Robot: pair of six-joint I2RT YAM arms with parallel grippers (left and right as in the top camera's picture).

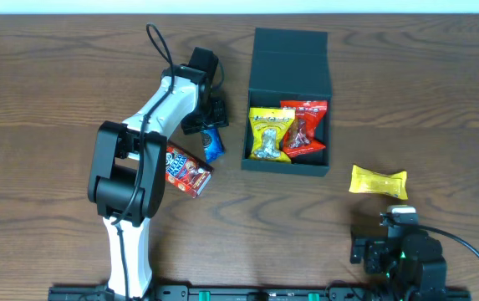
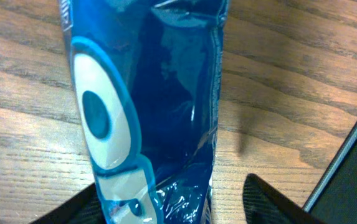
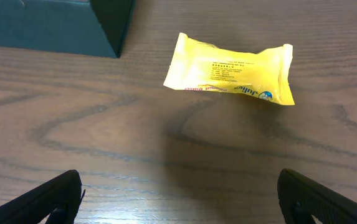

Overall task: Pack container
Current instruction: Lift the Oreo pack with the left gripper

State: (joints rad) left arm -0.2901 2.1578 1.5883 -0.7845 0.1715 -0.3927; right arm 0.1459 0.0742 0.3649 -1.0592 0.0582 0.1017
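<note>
The container [image 1: 289,43] is a dark teal-black box with its flap lid folded back, at the centre back. Inside lie a yellow packet [image 1: 268,134] and a red packet [image 1: 303,127]. A blue packet [image 1: 212,144] lies on the table just left of the box. My left gripper [image 1: 209,125] is open and straddles it. In the left wrist view the blue packet [image 2: 159,106] fills the space between the fingers [image 2: 172,202], touching the left finger, with a gap at the right one. My right gripper [image 1: 392,238] is open and empty at the front right.
A yellow packet [image 1: 379,181] lies on the table right of the box; in the right wrist view it [image 3: 231,68] is ahead of the open fingers [image 3: 178,199]. A red snack box [image 1: 187,170] lies under the left arm. The container's corner [image 3: 47,25] shows at top left there.
</note>
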